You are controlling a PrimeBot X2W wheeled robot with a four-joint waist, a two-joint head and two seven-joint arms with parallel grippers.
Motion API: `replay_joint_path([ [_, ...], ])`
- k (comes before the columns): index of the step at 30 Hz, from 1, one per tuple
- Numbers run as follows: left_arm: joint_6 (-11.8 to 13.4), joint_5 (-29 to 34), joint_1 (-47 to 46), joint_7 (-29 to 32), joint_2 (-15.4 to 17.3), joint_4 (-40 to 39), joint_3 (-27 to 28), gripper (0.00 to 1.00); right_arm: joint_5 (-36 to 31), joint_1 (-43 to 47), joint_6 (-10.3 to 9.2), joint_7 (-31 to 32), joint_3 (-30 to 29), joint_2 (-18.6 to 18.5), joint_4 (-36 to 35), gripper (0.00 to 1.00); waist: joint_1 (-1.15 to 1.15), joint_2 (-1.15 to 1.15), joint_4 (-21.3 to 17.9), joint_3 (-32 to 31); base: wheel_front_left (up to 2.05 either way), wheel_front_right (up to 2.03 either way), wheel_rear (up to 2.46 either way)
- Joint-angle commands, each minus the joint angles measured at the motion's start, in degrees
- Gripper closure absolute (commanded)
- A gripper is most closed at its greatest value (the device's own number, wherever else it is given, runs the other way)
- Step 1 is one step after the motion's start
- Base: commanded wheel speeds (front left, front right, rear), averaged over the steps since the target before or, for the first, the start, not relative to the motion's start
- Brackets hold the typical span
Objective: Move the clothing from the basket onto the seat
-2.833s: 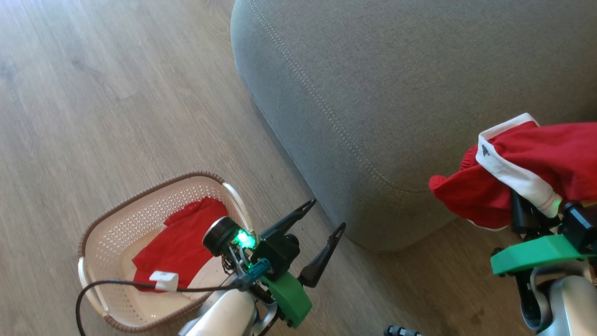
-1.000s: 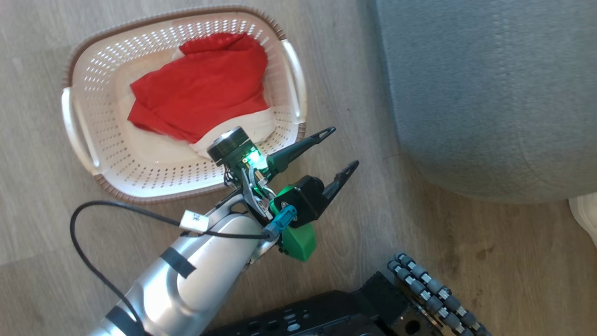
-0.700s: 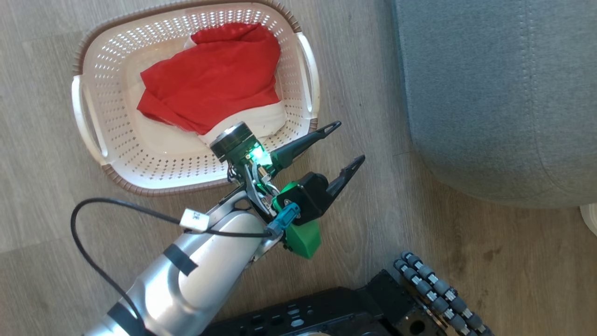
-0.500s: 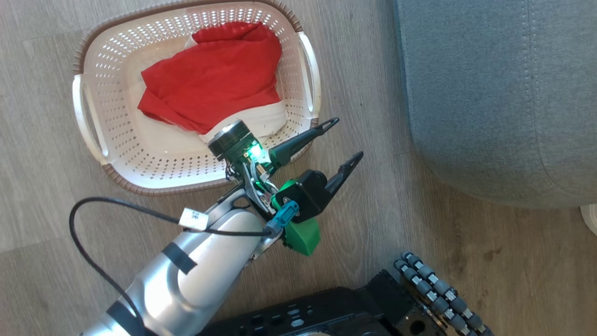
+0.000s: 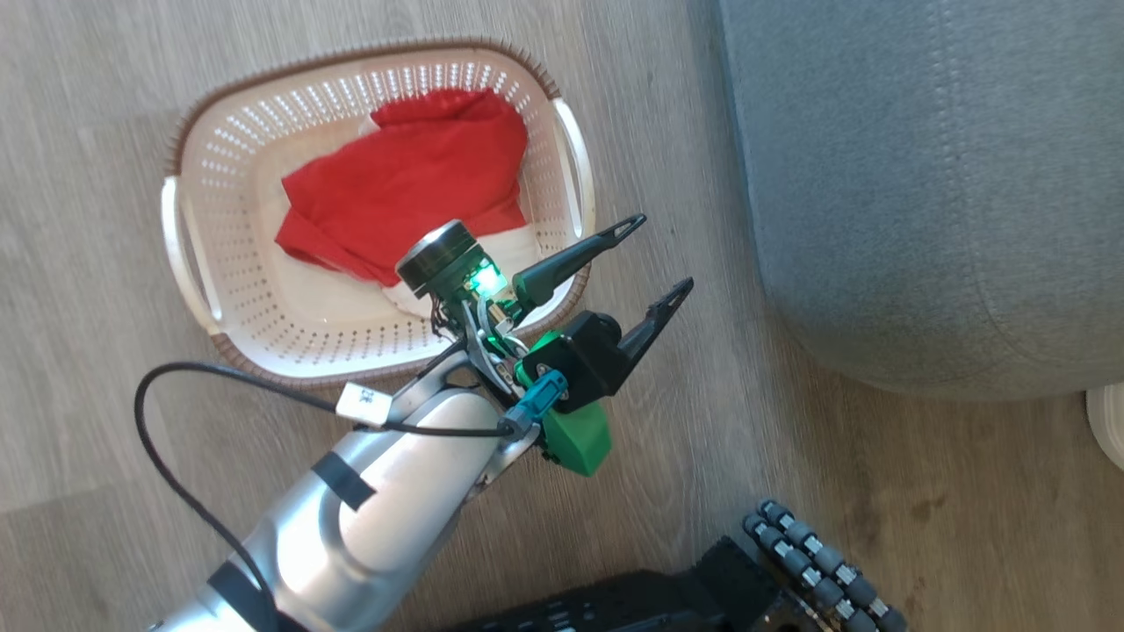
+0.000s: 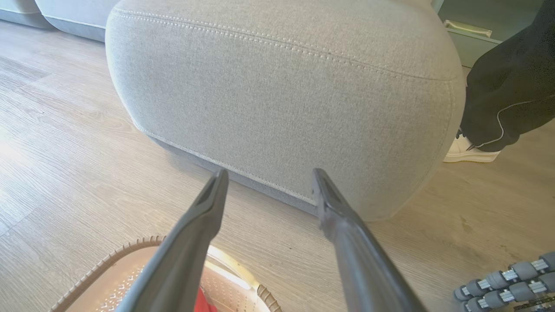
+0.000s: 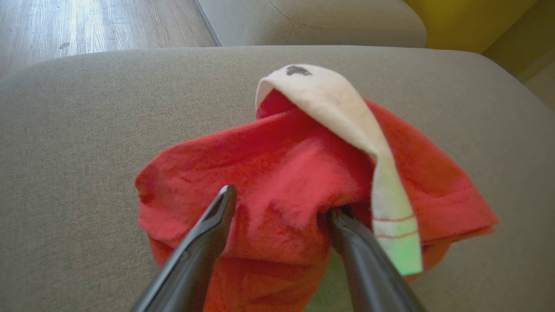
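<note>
Fabric of the grey seat [image 5: 922, 175] takes the right side of the head view, and wood floor [image 5: 88, 105] covers the rest. The silver left forearm [image 5: 378, 518] slants up from the lower left toward centre frame. At upper left the basket [image 5: 189, 254] stands on the floor, near the seat but apart from it, holding one red garment [image 5: 413, 184] with white trim. The left gripper [image 5: 660, 253] reaches past the basket's right rim, fingers spread wide and empty, tips aimed at the seat. In the right wrist view, centre frame, the second red garment [image 7: 282, 151], with its white band [image 7: 329, 99], lies crumpled on the seat. The right gripper [image 7: 282, 200] stands wide, with fabric bunched between its fingers and the right tip tucked under a fold.
</note>
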Motion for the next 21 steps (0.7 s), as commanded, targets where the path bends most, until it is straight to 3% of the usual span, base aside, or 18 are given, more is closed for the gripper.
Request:
replay_joint_path([
  [1,0.4,-0.6,1.0,-0.3,-0.9,-1.9,0.6,0.0,0.4,2.7,-0.01,-0.5,1.1,-3.3,-0.9,0.0,0.0,0.0,0.2,-2.1,0.0,0.0,0.0],
  [14,0.5,-3.8,5.9,-0.3,-3.1,-3.8,2.4,0.0,1.7,5.0,-0.01,-0.7,9.2,-5.3,-5.0,0.0,0.0,0.0,2.1,-14.2,0.0,0.0,0.0],
  [21,0.5,-5.1,10.5,-0.3,-3.6,-4.6,4.6,0.0,4.8,7.3,-0.01,-3.8,13.9,-6.7,-11.3,0.0,0.0,0.0,3.6,-21.4,0.0,0.0,0.0],
])
